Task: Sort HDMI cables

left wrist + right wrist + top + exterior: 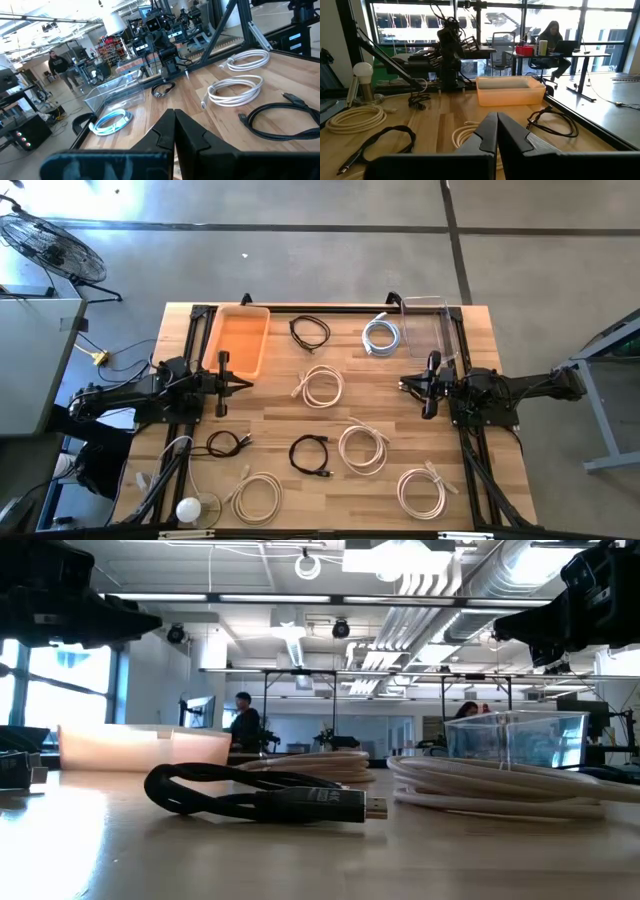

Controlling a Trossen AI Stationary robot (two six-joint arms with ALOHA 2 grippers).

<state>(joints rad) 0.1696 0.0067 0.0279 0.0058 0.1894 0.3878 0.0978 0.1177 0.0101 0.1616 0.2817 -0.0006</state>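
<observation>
- Sorting looks unstarted: the orange bin point(240, 340) beside the left gripper point(245, 383) and the clear bin point(432, 326) just past the right gripper point(404, 386) look empty.
- Both grippers are closed, holding nothing.
- The HDMI cables point(322, 388) lie scattered on the table point(270, 430), between and around them.

A light wooden slatted table point(280, 420) with a black frame carries everything. Beside the left gripper point(248, 383) sits an orange plastic bin point(238, 340); near the right gripper point(403, 385) stands a clear plastic bin point(432, 325) with a light-blue coiled cable point(381, 335) alongside. Between the grippers lies a cream-beige coiled cable point(321, 387). Further cream-beige coils point(362, 448) and thin black coiled cables point(311, 454) lie scattered around.
</observation>
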